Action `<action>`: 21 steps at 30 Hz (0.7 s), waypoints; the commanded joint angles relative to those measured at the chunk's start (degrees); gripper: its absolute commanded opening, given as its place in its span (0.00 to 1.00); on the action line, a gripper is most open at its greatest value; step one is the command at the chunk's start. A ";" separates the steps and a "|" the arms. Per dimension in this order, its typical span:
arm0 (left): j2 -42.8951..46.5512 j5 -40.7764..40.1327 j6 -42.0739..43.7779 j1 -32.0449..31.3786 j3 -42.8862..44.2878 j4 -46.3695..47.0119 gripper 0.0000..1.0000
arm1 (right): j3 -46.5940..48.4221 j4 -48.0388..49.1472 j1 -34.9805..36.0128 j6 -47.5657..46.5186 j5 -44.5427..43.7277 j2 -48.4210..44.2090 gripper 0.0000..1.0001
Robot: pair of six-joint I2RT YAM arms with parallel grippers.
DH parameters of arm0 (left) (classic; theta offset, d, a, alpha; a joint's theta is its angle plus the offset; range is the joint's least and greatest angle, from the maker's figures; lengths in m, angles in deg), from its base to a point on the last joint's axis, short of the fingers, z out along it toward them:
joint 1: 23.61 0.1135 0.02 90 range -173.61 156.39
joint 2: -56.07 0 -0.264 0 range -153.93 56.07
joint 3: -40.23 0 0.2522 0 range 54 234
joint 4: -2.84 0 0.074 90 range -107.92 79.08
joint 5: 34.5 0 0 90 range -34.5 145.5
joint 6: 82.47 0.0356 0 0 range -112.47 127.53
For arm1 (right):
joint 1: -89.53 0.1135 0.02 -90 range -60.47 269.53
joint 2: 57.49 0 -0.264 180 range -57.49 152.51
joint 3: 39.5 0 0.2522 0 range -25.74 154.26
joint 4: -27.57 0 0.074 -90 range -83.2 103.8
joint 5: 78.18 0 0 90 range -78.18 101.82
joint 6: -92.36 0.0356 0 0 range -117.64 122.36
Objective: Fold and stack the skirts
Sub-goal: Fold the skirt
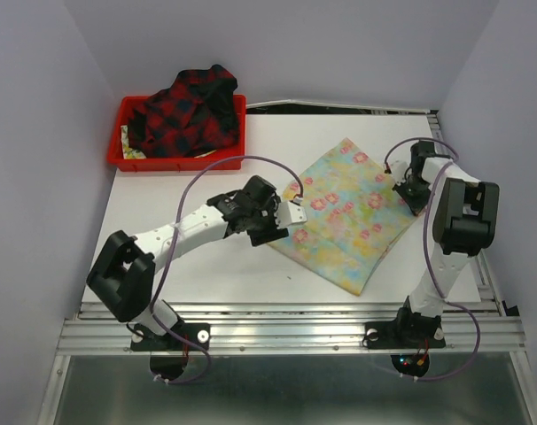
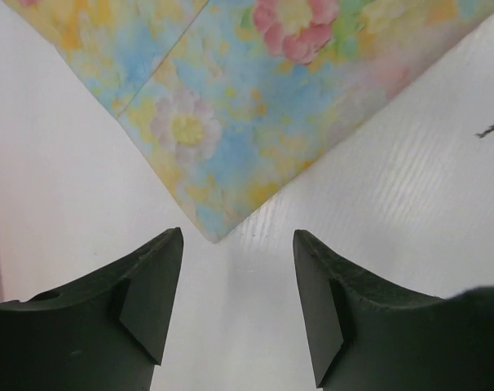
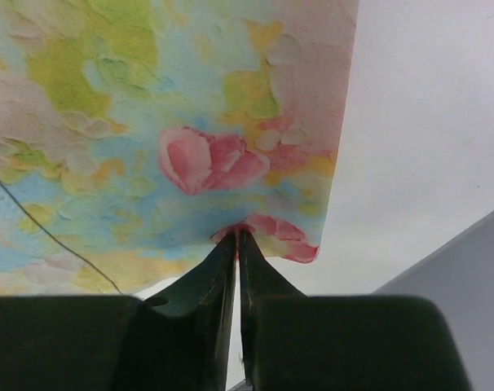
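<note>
Well, on the far left stands one red tray (image 1: 127, 161), and the plaid skirt (image 1: 184, 111) lies in it as a loose heap, not folded at all. Under it a pale strip of cloth peeks out at the tray's left side; I cannot tell if that is a third garment. Next comes my left gripper (image 2: 239, 240), with its jaws wide apart and nothing between them. It hovers low over the white table (image 1: 206, 274), just before the near-left corner of the floral skirt (image 1: 348, 208), and it does not touch that corner. The floral skirt itself lies spread flat in the middle of the table, turned like a diamond. A thin line runs across it in the left wrist view (maybe a seam, maybe a fold edge). On the right, my right gripper (image 3: 237, 240) is pinched tight on the skirt's right edge, on a pink flower near the corner. So I judge the task to be in its early part: no neat fold is finished and nothing is stacked, and one skirt waits in the tray. I count two skirts for sure, one tray and two grippers.
</note>
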 commanded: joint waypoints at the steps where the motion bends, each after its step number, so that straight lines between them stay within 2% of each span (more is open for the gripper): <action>1: 5.07 0.75 3.65 -7.10 -1.51 1.60 0.70 | 1.13 -4.69 -0.17 4.56 10.85 1.96 0.17; 2: 5.60 0.48 3.56 -8.53 -1.77 2.13 0.72 | 2.52 -5.13 -0.17 5.18 11.90 -0.05 0.20; 4: 5.17 -0.13 4.09 -12.99 -2.57 3.98 0.75 | 4.90 -8.12 -0.17 7.03 15.68 -2.34 0.32; 7: 1.33 -1.71 3.48 -15.57 -1.78 6.08 0.75 | 10.08 -11.72 -1.22 7.65 17.98 -3.58 0.40; 11: -4.14 -0.31 -0.21 -12.68 4.98 5.21 0.66 | 13.87 -12.17 -1.22 8.96 16.23 -2.89 0.41; 13: -4.94 0.04 -1.18 -11.53 6.22 6.61 0.65 | 15.45 -11.82 -1.22 9.84 15.78 -1.75 0.50; 15: -7.04 -0.39 -1.80 -10.74 8.58 6.27 0.64 | 16.51 -11.21 -1.22 10.72 15.61 0.96 0.55; 21: -15.04 -0.31 -3.47 -8.19 13.33 4.16 0.58 | 20.11 -9.45 -1.75 10.90 12.71 8.71 0.55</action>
